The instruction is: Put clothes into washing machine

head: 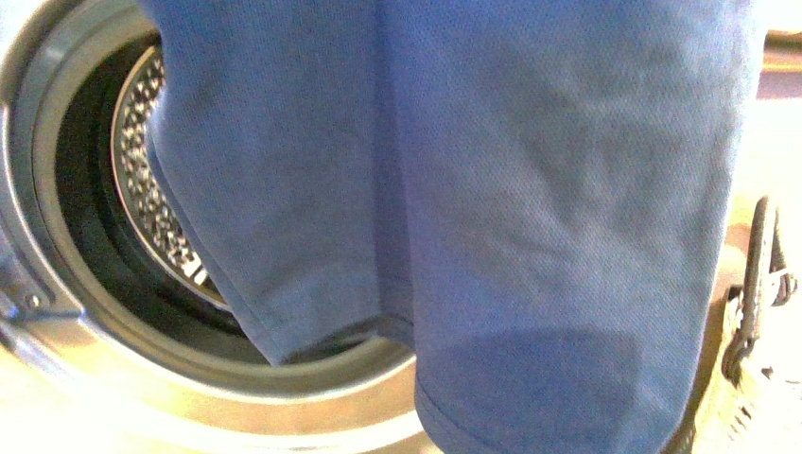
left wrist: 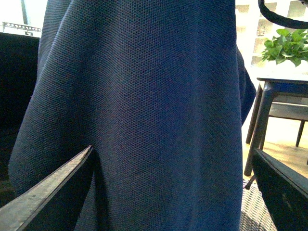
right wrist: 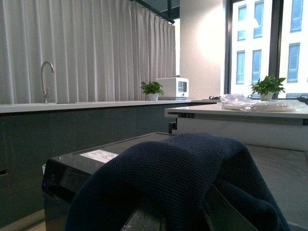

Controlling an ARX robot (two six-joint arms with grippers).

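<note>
A blue mesh-knit garment, the clothes [head: 530, 208], hangs in the air in front of the washing machine [head: 85, 312], covering the middle and right of its round mouth and leaving only the left edge of the opening clear. There the dark rubber ring [head: 80, 189] and the perforated steel drum [head: 142, 180] show. The right gripper [right wrist: 185, 216] appears clamped on a bunched fold, with cloth heaped over its fingers and spilling down both sides. The left gripper [left wrist: 173, 149] stands with its jaws wide apart. One finger [left wrist: 53, 190] just brushes the hanging cloth, and nothing is pinched between them. The step in hand looks like the feed into the drum, and none of the garment seems to be inside yet. To do it well, the carrying claw should lead the bunched top deep past the rubber ring, towards the centre of the mouth, and let go only once the bulk sits in the drum. The longer right-hand fall drops below the lower rim and drifts towards the white woven basket [head: 757, 284] at the right, so it is likely to trail outside. The free left claw would be well used to gather or push that tail over the bottom lip. The fabric is thin, limp and finely perforated. It falls in two long folds with stitched hems, the shorter one ending level with the lower edge of the opening, and it looks apt to snag or drape over the rim rather than slide in.
</note>
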